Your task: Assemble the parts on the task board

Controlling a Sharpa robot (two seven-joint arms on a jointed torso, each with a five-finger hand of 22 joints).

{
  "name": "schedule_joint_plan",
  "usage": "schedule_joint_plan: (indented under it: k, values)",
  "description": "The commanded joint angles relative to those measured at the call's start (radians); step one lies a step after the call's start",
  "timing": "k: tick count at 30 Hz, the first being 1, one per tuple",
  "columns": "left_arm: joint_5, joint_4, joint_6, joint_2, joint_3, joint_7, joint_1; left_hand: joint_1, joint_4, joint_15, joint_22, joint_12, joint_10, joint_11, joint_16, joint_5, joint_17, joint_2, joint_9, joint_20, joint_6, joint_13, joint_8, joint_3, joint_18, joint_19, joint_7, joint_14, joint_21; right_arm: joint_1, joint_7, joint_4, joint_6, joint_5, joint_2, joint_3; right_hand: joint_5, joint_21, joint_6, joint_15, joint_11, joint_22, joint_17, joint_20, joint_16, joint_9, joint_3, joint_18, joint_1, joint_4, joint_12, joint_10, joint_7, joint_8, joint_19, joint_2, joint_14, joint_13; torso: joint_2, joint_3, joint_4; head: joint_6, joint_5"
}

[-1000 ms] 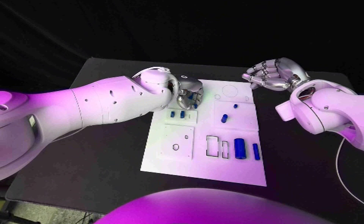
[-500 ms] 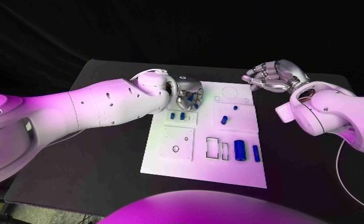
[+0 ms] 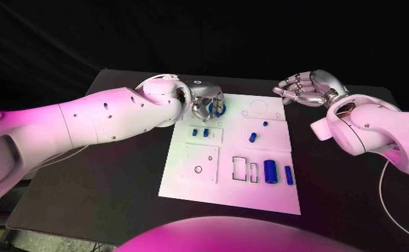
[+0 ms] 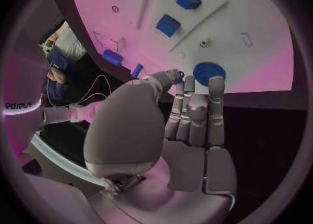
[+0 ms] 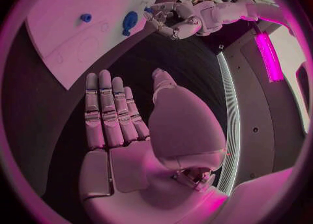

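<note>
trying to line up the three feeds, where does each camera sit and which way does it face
Head view: on the robot's head, looking down at the task board; both arms show.
Left wrist view: behind the left hand, facing the board's blue gear.
Right wrist view: behind the open right hand, facing the board's corner.
Shared: all show the board; the right wrist view also shows the left hand.

Matt white task board (image 3: 194, 172); seemingly plastic parts (image 3: 270, 171).

Task board (image 3: 192, 178) in the middle of the worktop (image 3: 102, 169), left hand (image 3: 204, 103) over its far left corner, right hand (image 3: 308, 89) beyond its far right corner, parts (image 3: 270, 171) near its right edge
</note>
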Motion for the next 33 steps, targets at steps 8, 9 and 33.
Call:
schedule_joint_plan:
  k: [8,9,33]
  values:
    - [0.033,0.007,0.019,-0.049,0.001,-0.021,0.0,-0.012,-0.001,0.003,0.001,-0.008,0.008,-0.003,0.006,-0.004,-0.003,0.001,0.0,0.0,0.009,-0.002,-0.002,-0.003,-0.001,0.008,-0.004,0.007,0.005,-0.002,0.01,0.0,0.008,-0.01,-0.001,0.0,0.005,-0.004,-0.009,0.002,-0.001,-0.002,-0.001,0.004,-0.003,-0.001,-0.006,0.005,0.002,-0.002,0.004,-0.004,0.042,0.006,0.001,0.011,-0.002,-0.001,0.003,-0.0004,-0.0001,0.002,0.002]
    - [0.034,0.007,0.021,-0.052,0.0,-0.022,0.0,-0.012,-0.001,0.003,0.001,-0.008,0.008,-0.003,0.006,-0.004,-0.003,0.001,0.0,0.0,0.009,-0.002,-0.002,-0.003,-0.001,0.008,-0.004,0.007,0.005,-0.002,0.01,0.0,0.008,-0.01,-0.001,0.0,0.005,-0.004,-0.009,0.002,-0.001,-0.002,-0.001,0.004,-0.003,-0.001,-0.006,0.005,0.002,-0.002,0.004,-0.004,0.042,0.006,0.001,0.011,-0.002,-0.001,0.003,-0.0005,-0.0004,0.002,0.002]
    - [0.06,-0.002,0.048,-0.066,-0.005,-0.016,-0.003,-0.027,0.004,0.001,0.001,-0.019,0.018,-0.004,0.006,-0.006,-0.005,-0.006,0.001,0.0,0.015,-0.003,-0.007,-0.009,-0.002,0.009,-0.007,0.008,0.004,-0.003,0.01,0.0,0.009,-0.01,-0.002,0.0,0.005,-0.004,-0.009,0.002,-0.001,-0.002,-0.001,0.004,-0.003,-0.001,-0.006,0.005,0.002,-0.002,0.004,-0.004,0.042,0.006,0.001,0.011,-0.002,-0.001,0.004,-0.0003,-0.0019,0.0,0.001]
